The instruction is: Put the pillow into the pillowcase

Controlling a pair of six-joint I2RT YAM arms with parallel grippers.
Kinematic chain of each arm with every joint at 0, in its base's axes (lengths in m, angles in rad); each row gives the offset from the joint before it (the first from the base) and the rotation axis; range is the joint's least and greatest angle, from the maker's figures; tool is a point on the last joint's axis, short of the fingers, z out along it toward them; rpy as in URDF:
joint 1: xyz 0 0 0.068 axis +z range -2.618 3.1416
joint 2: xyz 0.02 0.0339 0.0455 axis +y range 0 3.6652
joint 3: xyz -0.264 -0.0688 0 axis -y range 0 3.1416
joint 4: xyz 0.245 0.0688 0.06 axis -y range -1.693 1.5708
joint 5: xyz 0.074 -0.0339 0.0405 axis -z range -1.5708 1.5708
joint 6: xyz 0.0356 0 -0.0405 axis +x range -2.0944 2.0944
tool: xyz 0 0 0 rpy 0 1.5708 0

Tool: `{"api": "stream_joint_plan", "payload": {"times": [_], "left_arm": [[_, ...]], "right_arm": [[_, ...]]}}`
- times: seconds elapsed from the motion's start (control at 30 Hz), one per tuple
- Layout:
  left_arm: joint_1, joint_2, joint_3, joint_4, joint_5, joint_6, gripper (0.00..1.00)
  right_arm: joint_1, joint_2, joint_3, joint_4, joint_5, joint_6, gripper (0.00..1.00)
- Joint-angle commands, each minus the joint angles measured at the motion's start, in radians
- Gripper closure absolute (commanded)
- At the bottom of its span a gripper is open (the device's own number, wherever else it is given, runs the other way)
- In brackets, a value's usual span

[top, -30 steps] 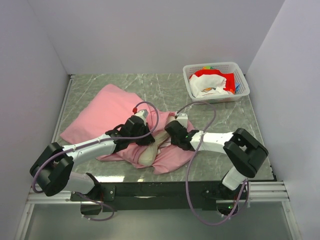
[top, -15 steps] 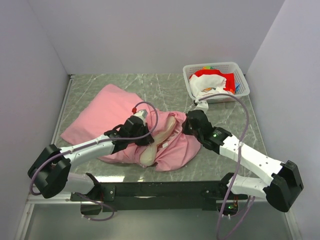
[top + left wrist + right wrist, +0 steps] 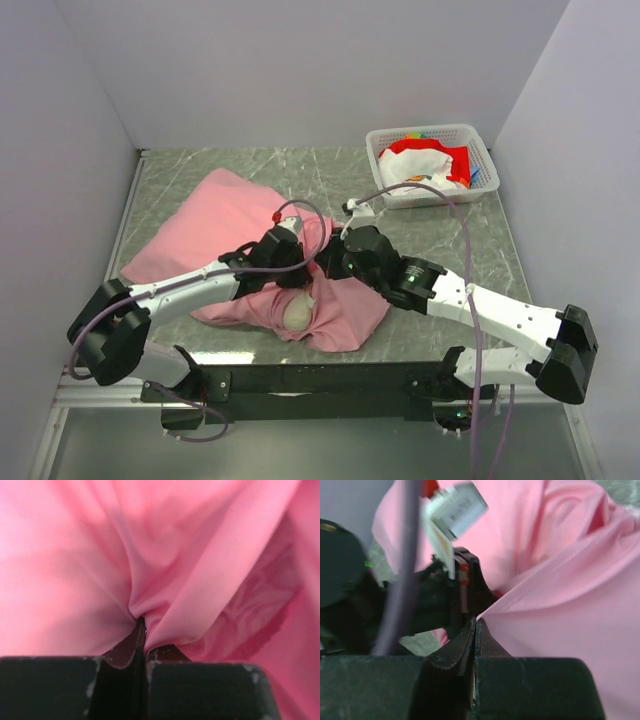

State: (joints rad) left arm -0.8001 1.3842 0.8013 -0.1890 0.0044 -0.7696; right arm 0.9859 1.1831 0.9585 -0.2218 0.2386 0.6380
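Note:
The pink pillowcase (image 3: 215, 225) lies across the left and middle of the table, bulging as if filled. A small cream patch of the pillow (image 3: 297, 313) shows at its near open end. My left gripper (image 3: 297, 268) is shut on a fold of the pillowcase (image 3: 165, 570) near that opening. My right gripper (image 3: 328, 262) sits close beside it, shut on the pillowcase's edge (image 3: 560, 615). The left gripper's black body (image 3: 440, 600) shows in the right wrist view.
A white basket (image 3: 478, 147) holding red and white cloth stands at the back right. The grey marble table (image 3: 455, 240) ends at a black front rail. Grey walls close in on left, back and right.
My right arm swung left and drew the pillowcase edge over the pillow. Much less cream pillow shows now. The left gripper kept its hold and shifted slightly.

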Motion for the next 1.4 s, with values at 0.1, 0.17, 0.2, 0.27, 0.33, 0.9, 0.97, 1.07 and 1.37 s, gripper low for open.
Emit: {"api": "stream_joint_plan", "payload": {"times": [0.1,0.17,0.2,0.27,0.33,0.9,0.97,1.07,1.37], "left_arm": [[0.024,0.062,0.229,0.002,0.009,-0.051,0.80],[0.038,0.078,0.269,-0.045,0.003,-0.013,0.66],[0.038,0.090,0.297,-0.068,0.009,0.006,0.58],[0.039,0.092,0.308,-0.122,0.005,0.052,0.47],[0.038,0.070,0.293,-0.150,-0.001,0.097,0.29],[-0.293,-0.134,0.133,-0.434,-0.215,0.107,0.31],[-0.309,-0.113,0.121,-0.409,-0.247,0.078,0.30],[-0.309,-0.082,0.122,-0.388,-0.310,0.066,0.28],[-0.223,0.061,0.203,-0.265,-0.307,0.127,0.73]], "right_arm": [[-0.185,0.016,-0.060,0.050,-0.103,0.011,1.00],[-0.231,0.047,-0.002,-0.008,-0.089,-0.035,1.00],[-0.230,0.052,0.018,-0.060,-0.072,-0.050,1.00],[-0.228,0.032,0.013,-0.062,-0.090,-0.064,0.90],[-0.219,-0.014,-0.033,-0.068,-0.075,-0.057,0.77],[-0.006,-0.054,-0.357,0.088,0.013,0.215,0.52],[-0.007,-0.045,-0.382,0.111,0.021,0.233,0.50],[-0.006,-0.008,-0.377,0.145,0.025,0.229,0.50],[0.016,0.024,-0.350,0.115,0.002,0.200,1.00]]}}
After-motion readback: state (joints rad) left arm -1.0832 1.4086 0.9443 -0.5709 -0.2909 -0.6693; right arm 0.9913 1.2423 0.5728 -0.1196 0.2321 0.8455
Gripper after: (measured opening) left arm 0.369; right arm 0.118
